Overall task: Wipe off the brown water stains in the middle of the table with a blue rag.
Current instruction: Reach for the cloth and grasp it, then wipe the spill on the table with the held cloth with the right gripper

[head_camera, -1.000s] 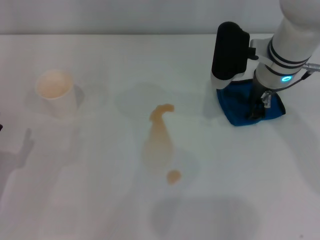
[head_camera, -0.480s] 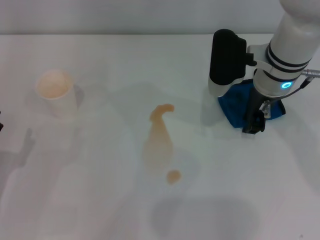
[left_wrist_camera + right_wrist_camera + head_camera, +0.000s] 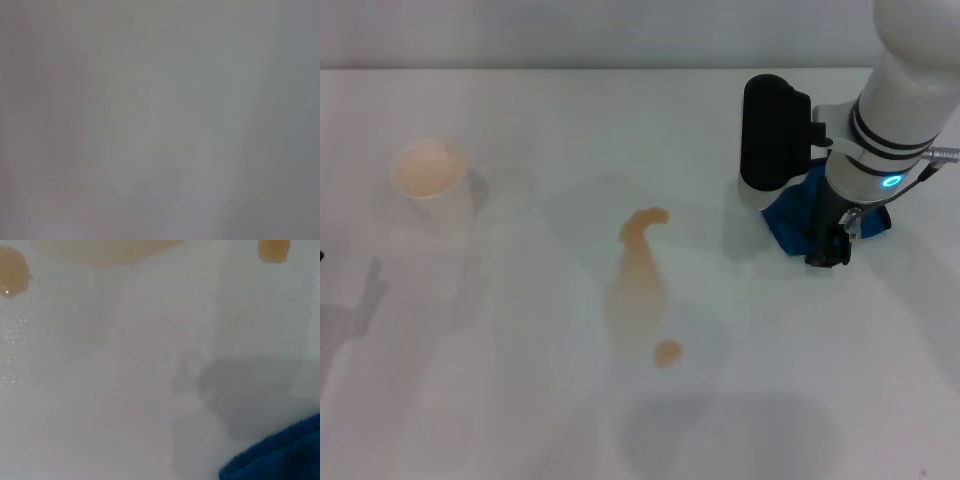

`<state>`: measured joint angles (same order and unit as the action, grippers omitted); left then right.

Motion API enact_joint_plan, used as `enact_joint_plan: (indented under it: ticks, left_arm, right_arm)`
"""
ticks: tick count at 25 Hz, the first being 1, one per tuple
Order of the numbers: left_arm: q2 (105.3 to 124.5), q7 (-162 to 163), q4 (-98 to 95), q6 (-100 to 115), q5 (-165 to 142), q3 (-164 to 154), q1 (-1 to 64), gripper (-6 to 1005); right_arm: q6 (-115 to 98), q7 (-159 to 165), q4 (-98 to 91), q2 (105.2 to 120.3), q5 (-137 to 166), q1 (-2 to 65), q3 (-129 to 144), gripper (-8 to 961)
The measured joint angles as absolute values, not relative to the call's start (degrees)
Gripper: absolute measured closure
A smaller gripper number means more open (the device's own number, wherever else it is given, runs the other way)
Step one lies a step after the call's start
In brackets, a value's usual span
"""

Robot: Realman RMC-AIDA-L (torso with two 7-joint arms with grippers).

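The blue rag point(image 3: 792, 218) is seen at about three o'clock on the table point(image 3: 520, 400), bunched under the right gripper point(image 3: 825, 250), which is planted down on it at the cloth's near edge. The dark fingers are partly hidden by the wrist and the cloth, so whether they are pinched on the fabric or merely resting against it cannot be told. In the right wrist view only a corner of the rag point(image 3: 280, 455) is caught, with bare table between it and the spill. The brown water stains point(image 3: 642, 270) are laid out in the middle of the table, the long patch running roughly twelve to six o'clock and the small round dot point(image 3: 667, 352) set just beyond its six o'clock end. From the fingers the spill lies toward nine o'clock, well apart, so the coming sweep would be judged to meet the patch broadside, across its long axis. The right arm is plainly the nearer one; the left gripper is not shown anywhere. A cup point(image 3: 430, 185) is left standing far off at nine o'clock.
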<state>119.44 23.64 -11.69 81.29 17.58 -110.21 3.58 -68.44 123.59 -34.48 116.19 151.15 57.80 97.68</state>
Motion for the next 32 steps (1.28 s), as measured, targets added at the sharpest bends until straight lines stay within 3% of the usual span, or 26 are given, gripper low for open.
enact_joint_plan:
  ticks: [3, 16, 22, 32]
  left_arm:
    - [119.44, 23.64, -11.69, 81.3, 17.58, -110.21, 3.51, 138]
    - [119.44, 23.64, -11.69, 81.34, 18.47, -110.24, 3.87, 138]
    - [119.44, 23.64, -11.69, 81.39, 18.47, -110.21, 3.87, 137]
    - [119.44, 23.64, -11.62, 81.39, 18.46, -110.28, 3.75, 137]
  right_arm:
    - [-67.44, 123.75, -34.56, 116.19, 151.15, 57.66, 97.83, 614]
    - [-67.32, 124.08, -34.89, 116.17, 150.99, 57.96, 99.84, 768]
    - [-68.7, 123.66, -36.65, 116.18, 148.9, 57.87, 99.89, 924]
    - [-67.4, 123.77, -41.36, 116.19, 137.6, 57.66, 108.49, 926]
